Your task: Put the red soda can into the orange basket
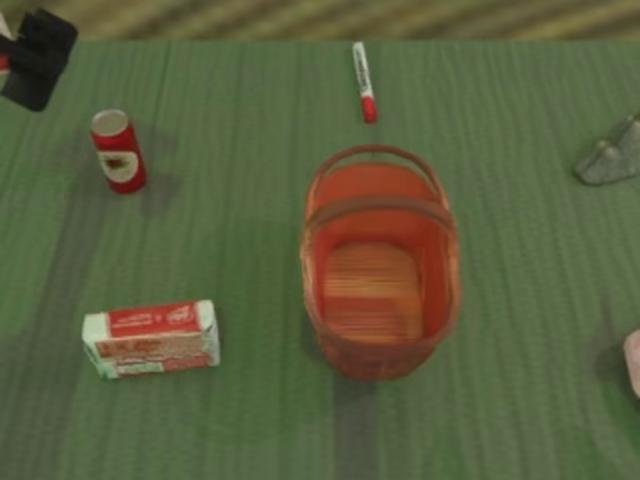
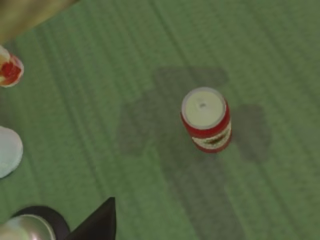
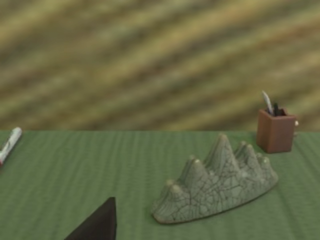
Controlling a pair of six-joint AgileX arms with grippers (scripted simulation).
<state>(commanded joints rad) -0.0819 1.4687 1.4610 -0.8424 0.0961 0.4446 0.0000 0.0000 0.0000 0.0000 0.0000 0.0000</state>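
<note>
The red soda can (image 1: 119, 151) stands upright near the table's far-left corner, likely light, smooth and dentable, best pinched mid-wall; the left gripper's (image 1: 35, 55) opening I cannot tell.

Worktop (image 1: 260, 420): matt green cloth-like cover with a fine ribbed weave. Soda can (image 1: 119, 151): smooth red body, pale metal-like top. Basket (image 1: 380, 262): woven orange-red wall, paler slatted bottom. Box (image 1: 151, 339): matt printed card. Marker (image 1: 363, 80): smooth plastic. Ridged ornament (image 3: 217, 183): grey-green crackled glaze. Pen pot (image 3: 275, 130): matt brown.
</note>
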